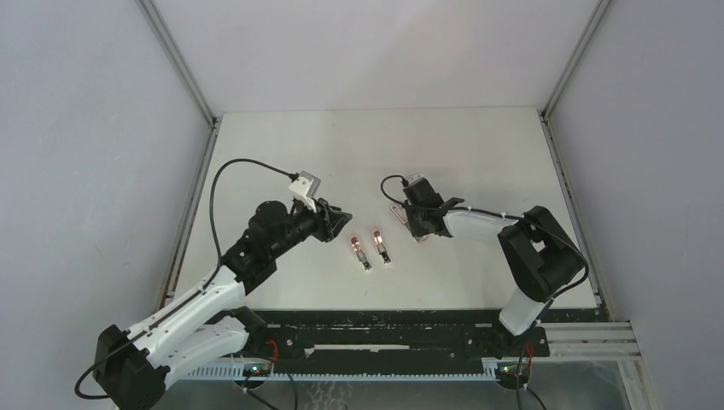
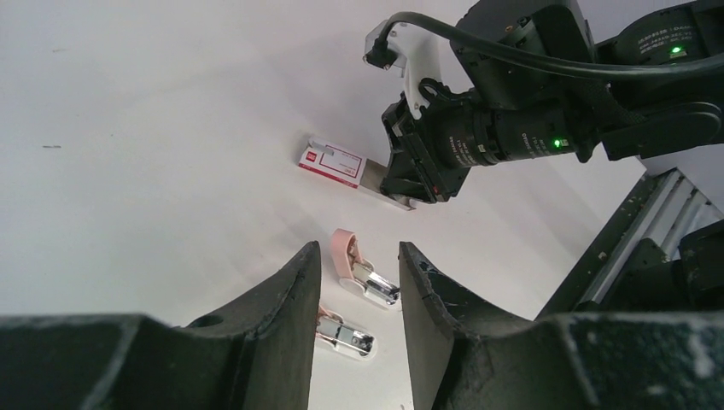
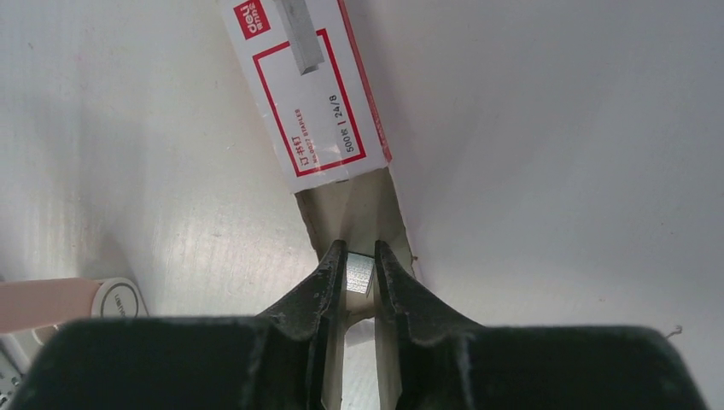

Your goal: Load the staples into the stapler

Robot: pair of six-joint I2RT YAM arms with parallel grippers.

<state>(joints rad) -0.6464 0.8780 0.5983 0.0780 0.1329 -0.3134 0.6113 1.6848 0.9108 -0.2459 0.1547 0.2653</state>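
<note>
Gripping staples at the box mouth

Item: staples [image 3: 359, 275], short grey strip, sitting in the open tray end of the box [image 3: 312, 94] on the table [image 1: 282, 145].
Right gripper [image 3: 359, 253]: pinched onto the strip's two long sides.
Left gripper [image 2: 357, 273]: partly open, holding nothing, near two staplers [image 1: 360, 253].
Handling, as judged: light, stiff, slick metal. The glued row probably breaks apart if bent or squeezed askew.
Best hold: flat sides, kept level.
</note>
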